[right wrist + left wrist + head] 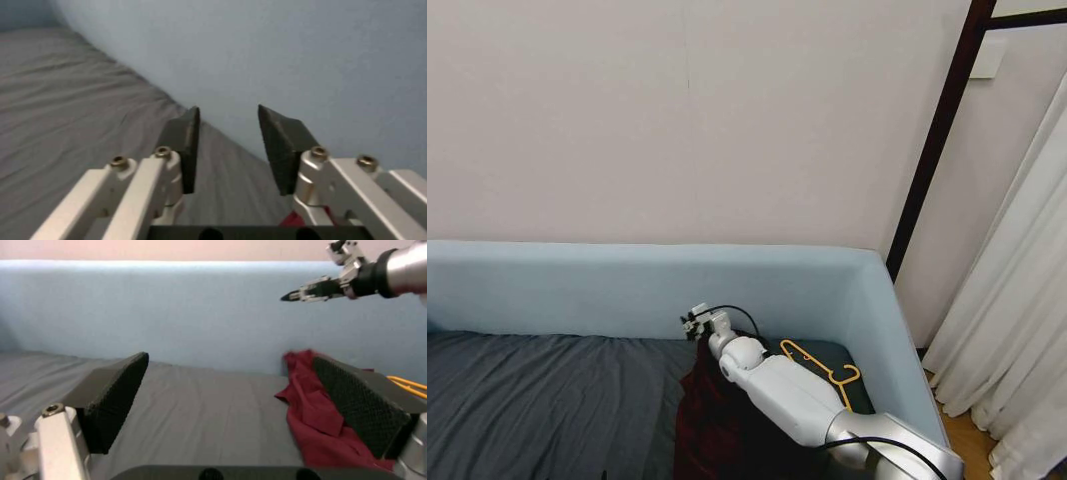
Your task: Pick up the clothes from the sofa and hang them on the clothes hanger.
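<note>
**Both hands empty over the sofa, clothes lying on the seat**

Your right hand (695, 322) hangs in front of the sofa's pale blue back (577, 290), raised clear of the grey seat (547, 400). In the right wrist view its two dark pads (183, 145) stand apart with a narrow gap, and you see only sofa back and seat between them: it grips nothing. From the left wrist view the same hand (288, 297) sits high against the sofa back, well above the cloth.

The dark red clothes (712, 420) lie crumpled on the sofa seat, near the corner where the back meets the end arm on the robot's right. One end of the cloth (313, 410) reaches close to the foot of the sofa back.

A yellow hanger (827, 375) lies flat on the seat in that same corner, between the clothes and the sofa's end arm. The right arm covers the spot where the two might touch.

Your left hand (230, 362) is low over the sofa seat, facing the back, pads spread wide and holding nothing.
</note>
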### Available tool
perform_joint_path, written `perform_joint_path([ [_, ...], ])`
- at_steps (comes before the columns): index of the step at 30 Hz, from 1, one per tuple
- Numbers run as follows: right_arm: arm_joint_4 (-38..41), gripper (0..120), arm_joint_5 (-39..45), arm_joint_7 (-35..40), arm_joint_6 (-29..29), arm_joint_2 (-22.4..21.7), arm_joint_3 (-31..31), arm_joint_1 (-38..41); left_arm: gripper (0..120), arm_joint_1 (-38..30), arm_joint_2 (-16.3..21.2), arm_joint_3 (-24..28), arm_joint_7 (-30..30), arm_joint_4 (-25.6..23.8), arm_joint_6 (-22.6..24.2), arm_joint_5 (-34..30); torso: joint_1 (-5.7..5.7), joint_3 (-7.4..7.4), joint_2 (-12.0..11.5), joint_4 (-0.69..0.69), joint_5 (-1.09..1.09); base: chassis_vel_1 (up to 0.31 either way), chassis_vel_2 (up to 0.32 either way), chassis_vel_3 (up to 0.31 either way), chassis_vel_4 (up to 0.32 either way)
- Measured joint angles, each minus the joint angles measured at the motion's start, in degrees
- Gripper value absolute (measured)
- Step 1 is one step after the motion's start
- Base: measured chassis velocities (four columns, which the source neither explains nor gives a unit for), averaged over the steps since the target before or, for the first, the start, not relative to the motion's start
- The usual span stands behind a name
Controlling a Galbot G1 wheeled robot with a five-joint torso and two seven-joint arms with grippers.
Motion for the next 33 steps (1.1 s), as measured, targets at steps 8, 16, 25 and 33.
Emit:
perform_joint_path([
  [8,5.31,64,-0.39,2.07,-3.40,-0.12,-0.27,-1.46,94,1.10,0.28,-0.11,0.02,-0.27,-0.55,0.24,0.00,0.00,0.00,-0.01,0.00,0.000,0.000,0.000,0.000],
  [16,20.51,94,7.04,7.86,-7.63,-5.20,2.94,-5.79,94,-0.45,0.68,2.01,0.27,0.14,-0.21,1.59,0.00,0.00,0.00,-0.01,0.01,0.000,0.000,0.000,0.000],
  [25,33.64,100,11.01,10.90,-9.27,-17.58,9.64,-13.71,94,-2.39,3.39,4.19,1.47,-1.09,1.76,1.87,0.00,0.01,-0.01,-0.02,0.03,0.000,0.000,0.000,0.000],
  [33,44.64,100,13.95,12.53,-9.81,-26.61,20.05,-22.76,94,-6.97,9.48,8.96,1.85,-1.61,5.68,1.33,0.00,0.00,0.00,0.00,0.01,0.000,0.000,0.000,0.000],
])
